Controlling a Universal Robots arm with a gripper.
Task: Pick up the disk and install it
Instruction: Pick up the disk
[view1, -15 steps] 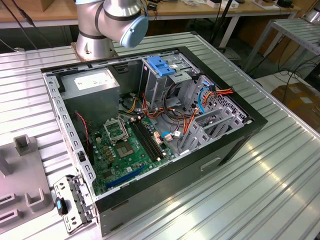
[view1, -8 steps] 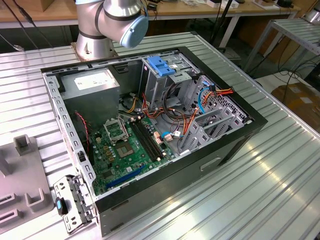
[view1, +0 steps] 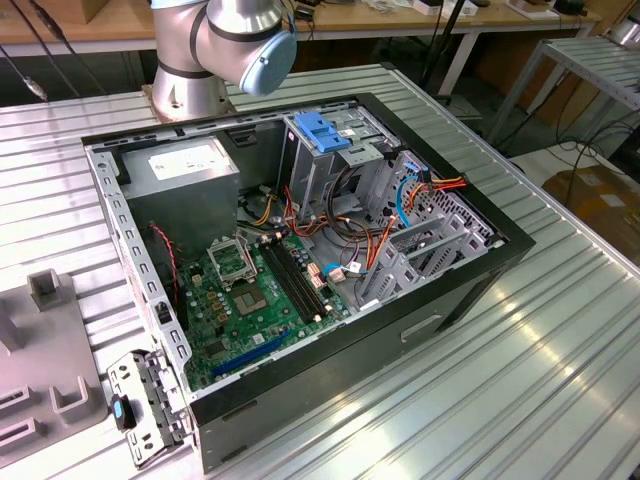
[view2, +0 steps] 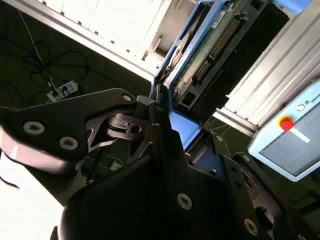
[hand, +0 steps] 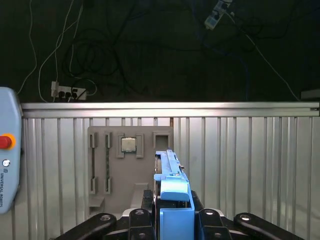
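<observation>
disk (hand: 170, 167): I see it edge-on, over the grey fixture plate (hand: 112, 190).
gripper (hand: 172, 207): closed tight on the disk's blue end.

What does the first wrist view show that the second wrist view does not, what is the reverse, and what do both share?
First wrist view: a grey holder plate with a square silver chip sitting on it. Second wrist view: the green circuit-board face of the disk. Both: the end effector shut on the disk's blue end, the ribbed table, the teach pendant, and a power strip on the floor.
</observation>
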